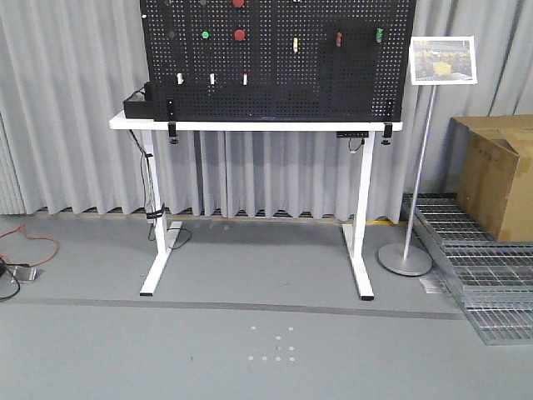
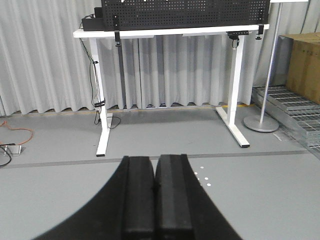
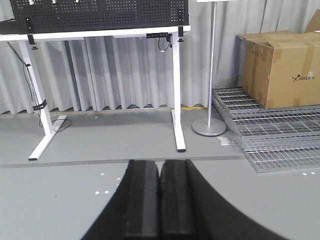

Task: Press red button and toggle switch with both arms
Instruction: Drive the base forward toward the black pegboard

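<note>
Black pegboard [image 1: 275, 58] stands far off, red button [image 1: 240, 34] untouched: likely approach phase. Left gripper [image 2: 155, 167] and right gripper [image 3: 160, 170] sit pressed together; next, the robot must close in.

white table [image 1: 250, 126] bears black pegboard [image 1: 275, 87], black box [image 1: 136, 105]

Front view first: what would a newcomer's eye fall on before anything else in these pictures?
A black pegboard stands on a white table before grey curtains, dotted with red, green and yellow controls. Low in each wrist view a black end effector with closed jaws points at it from across the floor: the left end effector and the right end effector. A brown cardboard box sits at the right.
</note>
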